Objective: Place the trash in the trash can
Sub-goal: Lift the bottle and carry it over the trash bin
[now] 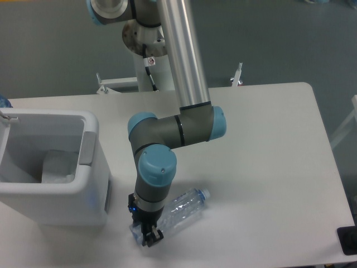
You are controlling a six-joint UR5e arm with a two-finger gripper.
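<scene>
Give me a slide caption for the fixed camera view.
Robot hand grips the clear plastic bottle by its base, nearly flat, beside the white trash can.

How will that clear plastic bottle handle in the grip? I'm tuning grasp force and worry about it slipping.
The bottle looks empty and thin-walled, so probably light and likely to dent under squeeze. It is held near its base by the gripper with its cap end pointing across the table, so it may pivot. Its smooth round body could roll if dropped.
</scene>
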